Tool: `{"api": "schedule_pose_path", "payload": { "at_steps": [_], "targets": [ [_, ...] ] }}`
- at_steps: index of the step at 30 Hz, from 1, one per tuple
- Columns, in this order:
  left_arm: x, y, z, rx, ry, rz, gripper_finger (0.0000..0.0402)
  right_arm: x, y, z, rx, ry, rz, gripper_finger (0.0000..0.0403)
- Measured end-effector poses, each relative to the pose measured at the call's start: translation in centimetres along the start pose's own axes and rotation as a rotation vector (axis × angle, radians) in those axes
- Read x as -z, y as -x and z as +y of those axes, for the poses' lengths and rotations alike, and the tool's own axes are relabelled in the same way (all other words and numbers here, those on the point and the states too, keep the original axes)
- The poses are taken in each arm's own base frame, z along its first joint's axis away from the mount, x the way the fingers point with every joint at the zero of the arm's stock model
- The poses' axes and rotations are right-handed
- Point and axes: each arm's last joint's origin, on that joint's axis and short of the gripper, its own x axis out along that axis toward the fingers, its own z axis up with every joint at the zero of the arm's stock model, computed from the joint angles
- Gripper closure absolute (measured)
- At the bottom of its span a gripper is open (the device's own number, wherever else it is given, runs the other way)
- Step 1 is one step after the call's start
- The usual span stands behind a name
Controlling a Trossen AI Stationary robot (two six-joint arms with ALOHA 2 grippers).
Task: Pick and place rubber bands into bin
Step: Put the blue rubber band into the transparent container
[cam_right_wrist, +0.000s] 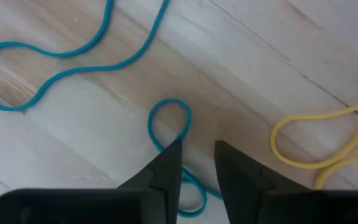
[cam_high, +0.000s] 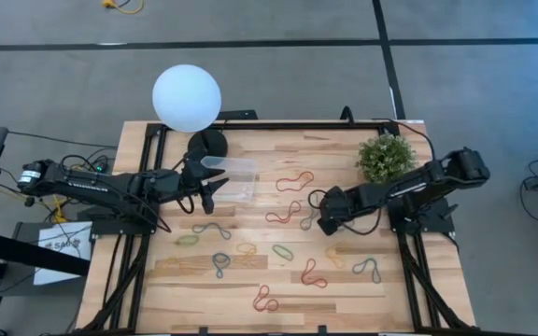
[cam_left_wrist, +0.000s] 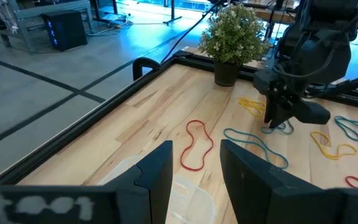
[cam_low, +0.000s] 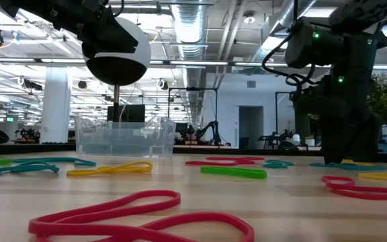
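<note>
Bin [cam_high: 233, 177] at back-left of table [cam_high: 157, 280], clear tub just beside lamp base [cam_high: 206, 143], white globe lamp [cam_high: 187, 97] over it. Left gripper [cam_high: 209, 190] hanging at bin's near-left edge, fingers [cam_left_wrist: 157, 177] apart w/ nothing visible between; bin rim faintly showing below them in left wrist view. No band seen inside bin from low view, though hard to be sure.

Rubber bands [cam_high: 283, 217] scattered across table from left to right: red, yellow, green, blue-grey loops, all flat on wood, well apart from bin. Red loop [cam_low: 146, 218] nearest low cam.

Right gripper [cam_high: 323, 222] down at table level, mid-right, straddling a teal band [cam_right_wrist: 166, 134]. Right wrist view: fingers slightly apart, small teal loop end passing under the gap, not yet pinched. Yellow band [cam_right_wrist: 319, 143] near, off to one side.

Probably grasp step. To do well: keep tips low enough to trap thin strand vs wood, close squarely on single strand, avoid snagging yellow neighbour; lift straight up since floppy band will dangle & may slip. Then carry across to bin w/o clipping left arm parked there.

Surface: pale wood planks, black frame rail round edge, small potted plant [cam_high: 385, 156] back-right. Room: grey floor, open lab w/ ceiling ducts, other rigs far behind.
</note>
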Motion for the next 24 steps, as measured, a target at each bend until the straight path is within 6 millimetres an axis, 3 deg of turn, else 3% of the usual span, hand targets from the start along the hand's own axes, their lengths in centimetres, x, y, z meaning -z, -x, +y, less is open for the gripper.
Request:
{"api": "schedule_pose_path", "payload": {
  "at_steps": [24],
  "targets": [
    [0.06, 0.0, 0.02, -0.003, -0.004, 0.005, 0.0278, -0.32, 0.34, 0.62, -0.076, -0.007, -0.019, 0.0312]
  ]
}}
